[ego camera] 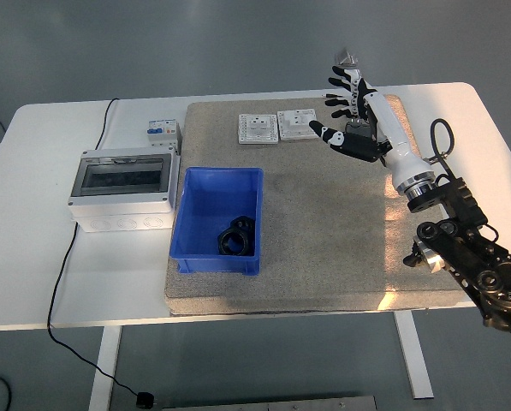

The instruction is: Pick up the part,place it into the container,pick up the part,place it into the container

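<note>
A black ring-shaped part point(235, 237) lies inside the blue bin point(187, 218) near its right wall. My right hand point(347, 110), white with black fingertips, hovers at the mat's far right with its fingers spread and nothing in them. It is right above the black power adapter point(359, 134), which it partly hides. The left arm does not show.
Two white wall sockets point(278, 127) lie at the back of the brown mat point(332, 231). A grey junction box with a clear lid point(122, 188) and a small circuit breaker point(160, 132) stand left of the bin. A black cable point(62, 265) runs off the table's left side.
</note>
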You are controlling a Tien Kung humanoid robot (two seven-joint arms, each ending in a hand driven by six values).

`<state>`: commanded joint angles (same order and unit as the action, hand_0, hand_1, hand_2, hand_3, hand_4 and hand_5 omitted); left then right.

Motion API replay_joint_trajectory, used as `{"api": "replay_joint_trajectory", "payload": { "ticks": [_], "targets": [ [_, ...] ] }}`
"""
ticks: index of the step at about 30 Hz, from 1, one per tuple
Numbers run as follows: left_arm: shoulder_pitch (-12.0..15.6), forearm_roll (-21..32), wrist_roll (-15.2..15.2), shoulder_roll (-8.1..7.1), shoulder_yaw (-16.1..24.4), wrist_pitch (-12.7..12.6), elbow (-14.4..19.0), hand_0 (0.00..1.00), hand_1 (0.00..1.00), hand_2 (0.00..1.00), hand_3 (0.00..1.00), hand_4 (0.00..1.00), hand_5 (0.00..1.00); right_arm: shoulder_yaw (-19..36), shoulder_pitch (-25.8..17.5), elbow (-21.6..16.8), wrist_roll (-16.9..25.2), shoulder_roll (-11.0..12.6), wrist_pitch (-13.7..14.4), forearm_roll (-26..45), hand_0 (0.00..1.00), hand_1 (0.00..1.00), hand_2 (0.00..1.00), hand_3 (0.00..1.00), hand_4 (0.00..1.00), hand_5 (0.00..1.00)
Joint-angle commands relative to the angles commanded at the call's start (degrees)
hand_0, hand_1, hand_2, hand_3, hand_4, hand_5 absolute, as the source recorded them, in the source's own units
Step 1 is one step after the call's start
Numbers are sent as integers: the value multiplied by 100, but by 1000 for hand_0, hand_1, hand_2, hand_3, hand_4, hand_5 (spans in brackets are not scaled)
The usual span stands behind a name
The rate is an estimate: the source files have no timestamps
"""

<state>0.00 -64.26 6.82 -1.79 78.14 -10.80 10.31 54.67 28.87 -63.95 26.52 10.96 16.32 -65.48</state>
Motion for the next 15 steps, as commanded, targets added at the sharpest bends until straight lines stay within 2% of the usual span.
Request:
{"api": "replay_joint_trajectory", "payload": {
  "ticks": [3,10,11,12,15],
  "targets": [
    [-1,-16,5,7,4,3,0,740,713,682,778,848,998,333,-279,-138,183,84,-11,637,934,923,958,998,983,423],
    [59,138,-22,50,-34,-13,0,740,713,683,779,847,998,1070,-1195,-858,274,443,-127,1939,930,913,965,998,991,437],
    [68,154,-27,56,-38,-15,0,740,713,683,779,847,998,1132,-1359,-968,261,481,-148,2127,930,913,965,998,991,437],
    [73,158,-29,61,-39,-17,0,740,713,682,778,847,998,1147,-1482,-1042,236,493,-162,2256,884,833,947,998,998,449],
    [78,136,-25,73,-37,-19,0,740,713,682,778,847,998,1098,-1815,-1208,158,462,-200,2555,884,833,947,998,998,449]
  ]
}}
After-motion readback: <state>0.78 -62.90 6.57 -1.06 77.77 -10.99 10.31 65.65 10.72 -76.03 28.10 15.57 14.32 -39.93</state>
